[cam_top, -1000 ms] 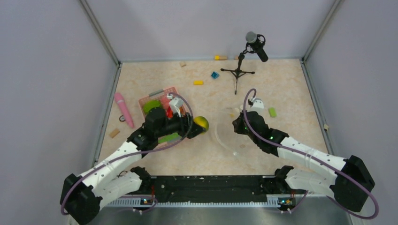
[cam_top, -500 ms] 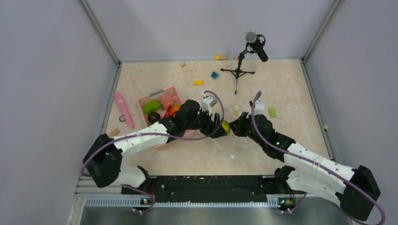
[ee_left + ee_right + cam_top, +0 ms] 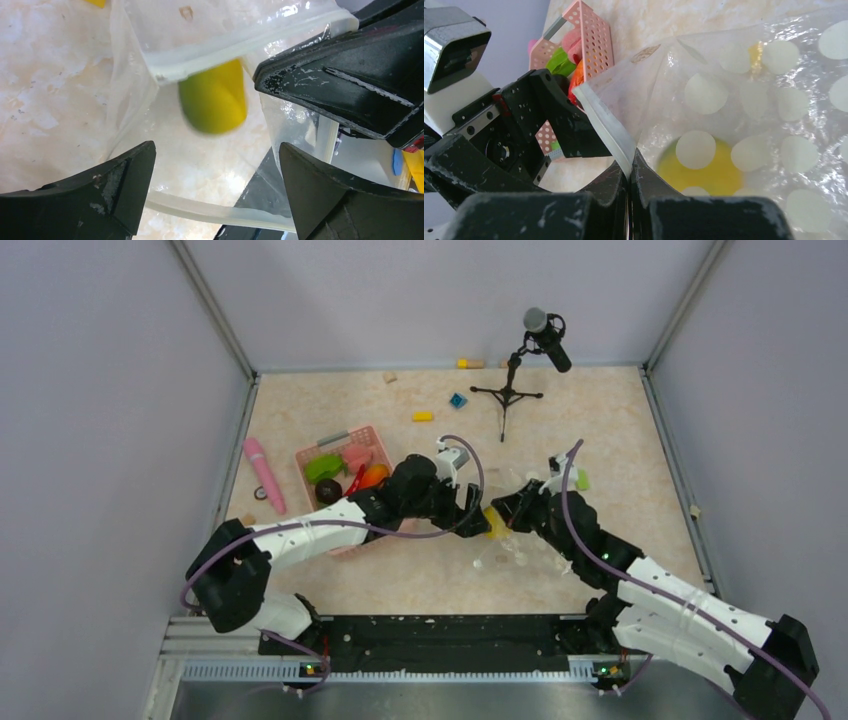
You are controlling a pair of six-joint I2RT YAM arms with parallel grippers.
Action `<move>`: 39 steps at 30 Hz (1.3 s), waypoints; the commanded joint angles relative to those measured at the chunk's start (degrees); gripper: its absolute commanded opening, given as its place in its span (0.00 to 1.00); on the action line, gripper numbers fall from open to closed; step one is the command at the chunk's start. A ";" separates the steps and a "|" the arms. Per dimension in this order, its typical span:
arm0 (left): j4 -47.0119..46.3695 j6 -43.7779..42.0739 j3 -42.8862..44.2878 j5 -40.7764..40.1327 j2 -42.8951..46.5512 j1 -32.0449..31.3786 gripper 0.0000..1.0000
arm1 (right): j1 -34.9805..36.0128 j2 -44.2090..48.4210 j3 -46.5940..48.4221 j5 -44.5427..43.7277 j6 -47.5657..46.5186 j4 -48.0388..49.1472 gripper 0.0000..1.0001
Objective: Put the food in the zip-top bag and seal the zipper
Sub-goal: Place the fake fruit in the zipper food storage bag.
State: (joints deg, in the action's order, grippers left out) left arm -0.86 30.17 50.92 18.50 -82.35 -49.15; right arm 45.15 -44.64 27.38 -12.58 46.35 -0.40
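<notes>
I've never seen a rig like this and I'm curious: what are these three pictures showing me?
A robot's left arm and right arm stand on a table. One picture looks down from above; the other two come from cameras on the wrists. The right gripper pinches the zipper of a clear dotted bag, holding its mouth up. The left gripper is open, and a yellow-green lemon is dropping into the bag. A pink basket holds more toy food.

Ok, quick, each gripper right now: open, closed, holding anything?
Left gripper: open, holding nothing.
Right gripper: shut on the whitish zipper strip of the clear white-dotted plastic bag.
</notes>
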 commanded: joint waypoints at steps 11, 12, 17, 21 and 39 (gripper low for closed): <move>0.43 -1.84 -2.51 -2.77 16.90 -1.83 0.99 | 0.19 0.56 1.25 -3.46 4.36 1.10 0.00; 2.31 -1.63 -3.02 -5.43 18.74 -1.85 0.99 | 0.18 0.65 1.15 -3.62 4.36 1.12 0.00; 9.72 2.38 -6.34 -30.39 26.05 -1.75 0.99 | 0.12 1.40 -0.41 -4.01 3.87 3.75 0.00; 18.18 7.99 -6.63 -45.97 29.29 -1.12 0.98 | 0.16 1.66 -0.70 -4.30 3.24 3.32 0.00; 16.97 12.56 -12.89 -34.69 28.54 18.80 0.98 | 0.14 -0.01 -1.00 -6.95 1.78 2.06 0.00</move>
State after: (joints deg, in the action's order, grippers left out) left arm 20.73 43.40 39.07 -25.50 -50.83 -33.71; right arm 45.15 -43.86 26.61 -18.11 49.08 0.62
